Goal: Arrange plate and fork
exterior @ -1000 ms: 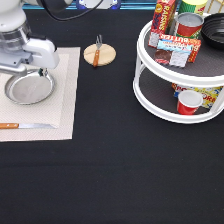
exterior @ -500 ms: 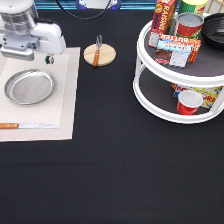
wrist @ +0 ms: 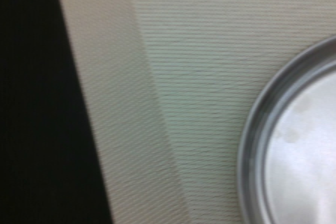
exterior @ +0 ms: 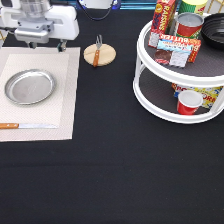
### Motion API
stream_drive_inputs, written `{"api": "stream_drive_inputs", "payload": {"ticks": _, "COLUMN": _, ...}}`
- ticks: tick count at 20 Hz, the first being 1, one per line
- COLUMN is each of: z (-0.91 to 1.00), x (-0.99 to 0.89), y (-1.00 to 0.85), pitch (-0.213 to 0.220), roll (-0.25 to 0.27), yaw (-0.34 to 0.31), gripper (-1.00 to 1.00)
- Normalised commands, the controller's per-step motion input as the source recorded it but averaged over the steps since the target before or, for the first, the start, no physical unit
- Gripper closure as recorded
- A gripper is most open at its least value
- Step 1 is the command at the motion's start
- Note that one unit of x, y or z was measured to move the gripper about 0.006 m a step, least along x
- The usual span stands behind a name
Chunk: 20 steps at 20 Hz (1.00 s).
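The silver plate (exterior: 30,86) lies flat on the beige placemat (exterior: 67,107) at the exterior view's left. Its rim (wrist: 255,150) also fills one side of the wrist view. My gripper (exterior: 47,46) hangs above the placemat's top edge, just beyond the plate, open and holding nothing. The fork (exterior: 96,50) rests across a round wooden coaster (exterior: 105,56) to the right of the gripper, tines toward the exterior view's top.
A wooden-handled knife (exterior: 27,125) lies along the placemat's bottom edge. A white two-tier turntable (exterior: 150,95) at the right carries boxes, a can and a red cup (exterior: 189,102). Black tablecloth (exterior: 115,175) covers the table.
My gripper has lifted off the plate and drifted toward the exterior view's top and right. The plate stays on the placemat, now fully uncovered.
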Motion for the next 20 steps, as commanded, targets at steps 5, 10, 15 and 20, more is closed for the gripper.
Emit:
{"api": "stream_drive_inputs", "payload": {"ticks": 5, "z": 0.00, "x": -0.53, "y": 0.82, "pitch": -0.169, "roll": -0.102, "yaw": 0.006, "gripper": -1.00}}
{"api": "stream_drive_inputs", "payload": {"ticks": 10, "z": -0.04, "x": -0.57, "y": 0.78, "pitch": -0.092, "roll": -0.104, "yaw": 0.026, "gripper": -1.00}}
{"api": "stream_drive_inputs", "payload": {"ticks": 15, "z": -0.09, "x": -0.59, "y": 0.67, "pitch": -0.024, "roll": -0.081, "yaw": 0.077, "gripper": -1.00}}
{"api": "stream_drive_inputs", "payload": {"ticks": 20, "z": -0.22, "x": -0.40, "y": 0.66, "pitch": 0.031, "roll": -0.089, "yaw": 0.096, "gripper": -1.00}}
